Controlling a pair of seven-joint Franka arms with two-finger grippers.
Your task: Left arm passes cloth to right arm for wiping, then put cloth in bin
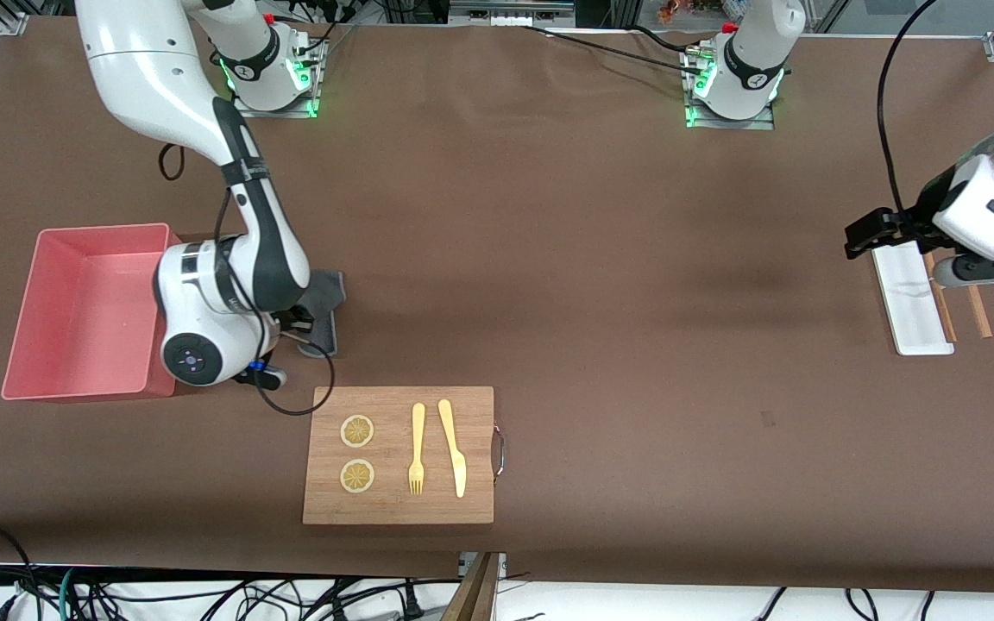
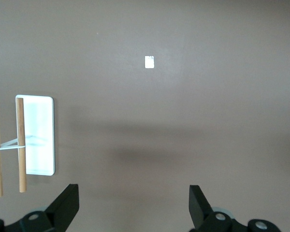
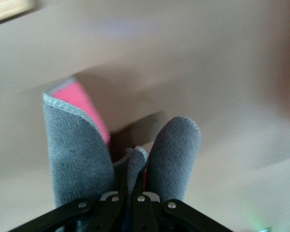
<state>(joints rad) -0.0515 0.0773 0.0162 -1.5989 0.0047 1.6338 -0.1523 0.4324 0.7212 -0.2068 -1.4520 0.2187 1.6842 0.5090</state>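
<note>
The dark grey cloth [image 1: 327, 297] hangs folded from my right gripper [image 1: 300, 332], which is shut on it over the table just beside the salmon-pink bin [image 1: 83, 302], on the side toward the left arm's end. In the right wrist view the cloth [image 3: 77, 154] drapes on both sides of the closed gripper [image 3: 130, 188], with a strip of the cloth's pink side showing. My left gripper [image 1: 872, 235] is open and empty, up over the table at the left arm's end. It also shows in the left wrist view [image 2: 134, 193].
A wooden board [image 1: 398, 509] nearer the front camera carries two lemon slices [image 1: 357, 431], a fork [image 1: 417, 448] and a knife [image 1: 454, 448]. A narrow white tray [image 1: 911, 297] with wooden sticks [image 1: 976, 310] lies under the left arm; both show in the left wrist view: tray [image 2: 38, 135], sticks [image 2: 20, 145].
</note>
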